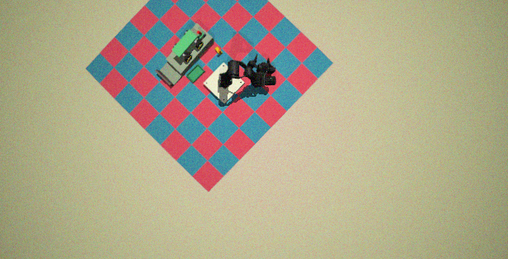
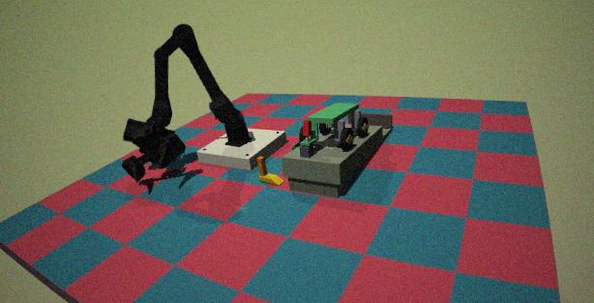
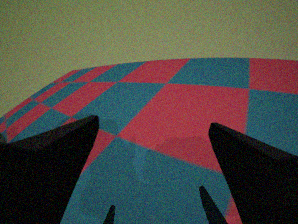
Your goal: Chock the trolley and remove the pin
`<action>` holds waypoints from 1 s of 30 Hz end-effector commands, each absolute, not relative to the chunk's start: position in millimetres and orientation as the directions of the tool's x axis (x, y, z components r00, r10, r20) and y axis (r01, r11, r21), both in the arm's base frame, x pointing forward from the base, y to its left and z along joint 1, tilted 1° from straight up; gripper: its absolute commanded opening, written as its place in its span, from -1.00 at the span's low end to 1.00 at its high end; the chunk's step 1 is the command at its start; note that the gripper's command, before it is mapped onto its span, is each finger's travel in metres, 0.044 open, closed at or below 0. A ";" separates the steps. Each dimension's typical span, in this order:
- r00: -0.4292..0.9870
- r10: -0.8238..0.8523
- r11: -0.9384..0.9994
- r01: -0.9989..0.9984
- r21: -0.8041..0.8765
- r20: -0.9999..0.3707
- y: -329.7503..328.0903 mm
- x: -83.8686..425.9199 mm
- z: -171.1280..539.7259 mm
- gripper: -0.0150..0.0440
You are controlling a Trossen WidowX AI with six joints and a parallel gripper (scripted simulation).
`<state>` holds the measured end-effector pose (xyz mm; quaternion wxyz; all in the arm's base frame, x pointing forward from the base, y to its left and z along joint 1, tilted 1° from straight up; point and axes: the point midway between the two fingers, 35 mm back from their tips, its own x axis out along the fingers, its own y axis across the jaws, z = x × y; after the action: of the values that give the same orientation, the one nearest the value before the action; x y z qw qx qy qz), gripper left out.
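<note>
Clearly, the black parallel-jaw gripper (image 1: 261,60) (image 2: 173,180) (image 3: 154,125) hangs wide apart. From above, the yellow, orange-handled chock (image 1: 218,50) (image 2: 271,179) lies toward its nine-to-ten o'clock.

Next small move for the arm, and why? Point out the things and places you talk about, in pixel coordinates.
I'd swing the open, empty hand (image 1: 262,61) (image 2: 168,188) (image 3: 154,125) over above the yellow chock (image 1: 218,50) (image 2: 271,178), no grasp yet. The chock stands on the checkered mat beside the ramp (image 1: 175,67) (image 2: 314,168), not at a wheel, and the red-headed pin (image 1: 199,33) (image 2: 307,129) is still in, so chocking should come first.
</note>
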<state>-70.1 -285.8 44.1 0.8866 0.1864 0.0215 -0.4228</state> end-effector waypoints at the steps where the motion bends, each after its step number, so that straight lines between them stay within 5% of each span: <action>1: 0.641 -0.741 0.572 0.759 0.311 -0.199 -286.4 -70.1 44.0 0.78; 8: 0.665 -0.678 0.623 0.746 0.236 -0.313 -305.1 -46.3 41.5 0.15; 30: 0.700 -0.277 0.951 0.297 -0.085 -0.659 -301.2 85.4 44.9 0.15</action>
<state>72.3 -305.1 40.7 0.9250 0.0447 0.3283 -0.1862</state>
